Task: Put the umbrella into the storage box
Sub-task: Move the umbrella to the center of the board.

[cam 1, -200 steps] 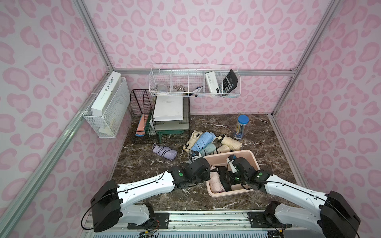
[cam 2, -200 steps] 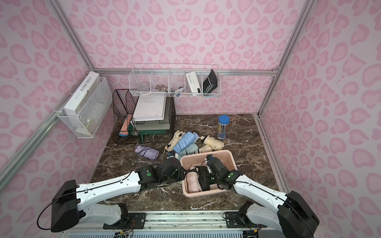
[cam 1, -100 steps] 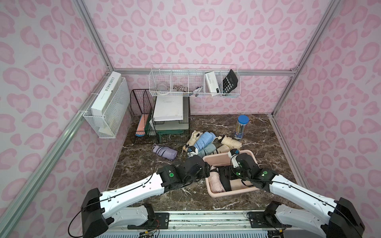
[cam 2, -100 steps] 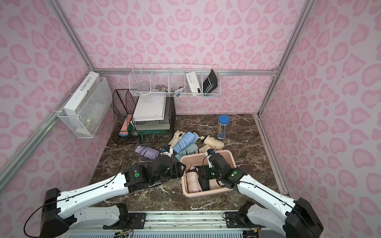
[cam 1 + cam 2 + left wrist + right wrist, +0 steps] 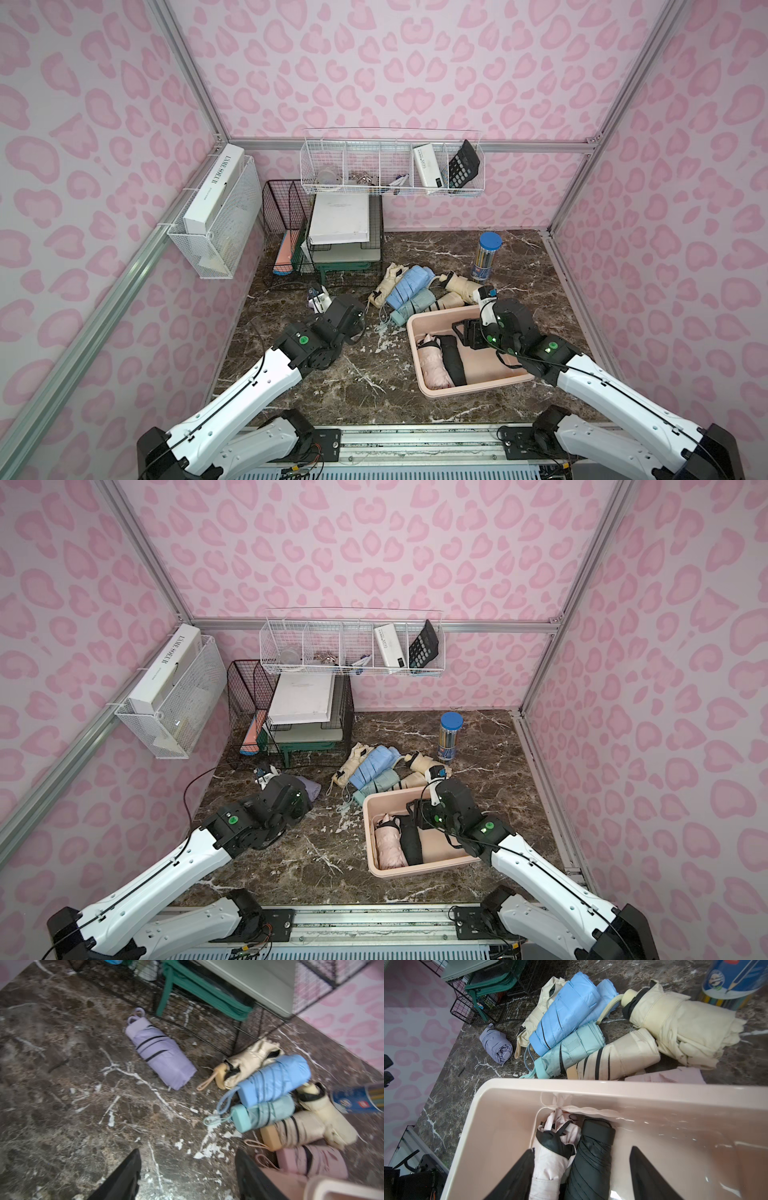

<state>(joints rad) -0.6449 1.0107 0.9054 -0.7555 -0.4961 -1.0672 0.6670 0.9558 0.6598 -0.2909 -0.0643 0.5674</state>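
Umbrellas half packed, both grippers empty

Inside the storage box (image 5: 490,365) a pink umbrella (image 5: 432,368) and a black umbrella (image 5: 455,359) lie side by side, kept to one side, so there is room for more. Over them hangs the right gripper (image 5: 582,1149), jaws spread wide, holding nothing. Over the marble top (image 5: 83,1105) the left gripper (image 5: 188,1152) is wide apart and empty too. It faces the lilac umbrella (image 5: 160,1053), which lies alone beside the black wire rack (image 5: 286,208); I think that one is easiest to grab next. The blue umbrella (image 5: 272,1080) and mint umbrella (image 5: 261,1113) sit in a heap just beside the box.
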